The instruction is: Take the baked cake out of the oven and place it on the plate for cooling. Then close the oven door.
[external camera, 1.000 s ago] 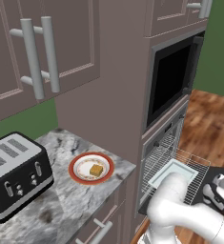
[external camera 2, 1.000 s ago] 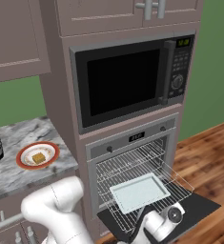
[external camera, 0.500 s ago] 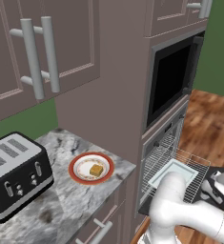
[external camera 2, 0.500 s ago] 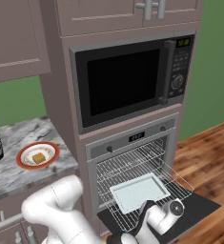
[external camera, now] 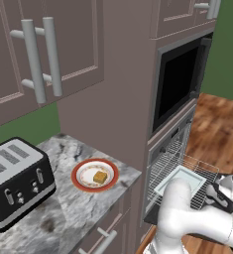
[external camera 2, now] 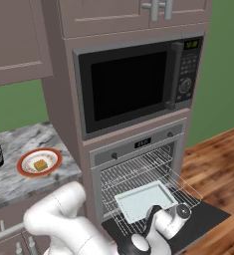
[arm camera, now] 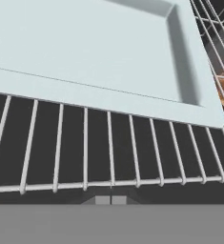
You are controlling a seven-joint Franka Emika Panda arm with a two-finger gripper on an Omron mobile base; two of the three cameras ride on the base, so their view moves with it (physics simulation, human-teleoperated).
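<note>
The baked cake (external camera: 100,177) already sits on the plate (external camera: 81,169) on the tabletop (external camera: 63,218), well away from the fingers (arm camera: 111,200). These are pressed together and empty, low beside the front edge of the pulled-out wire rack (arm camera: 85,157), with the pale baking tray (arm camera: 94,52) just beyond. The oven door (external camera 2: 208,219) lies folded down below. Closing it looks like the remaining step: the fingers probably need to get under the door's edge and lift.

Arm bent low, reaching fwd; gripper (arm camera: 111,200) fingertips pressed together, nothing held
</note>
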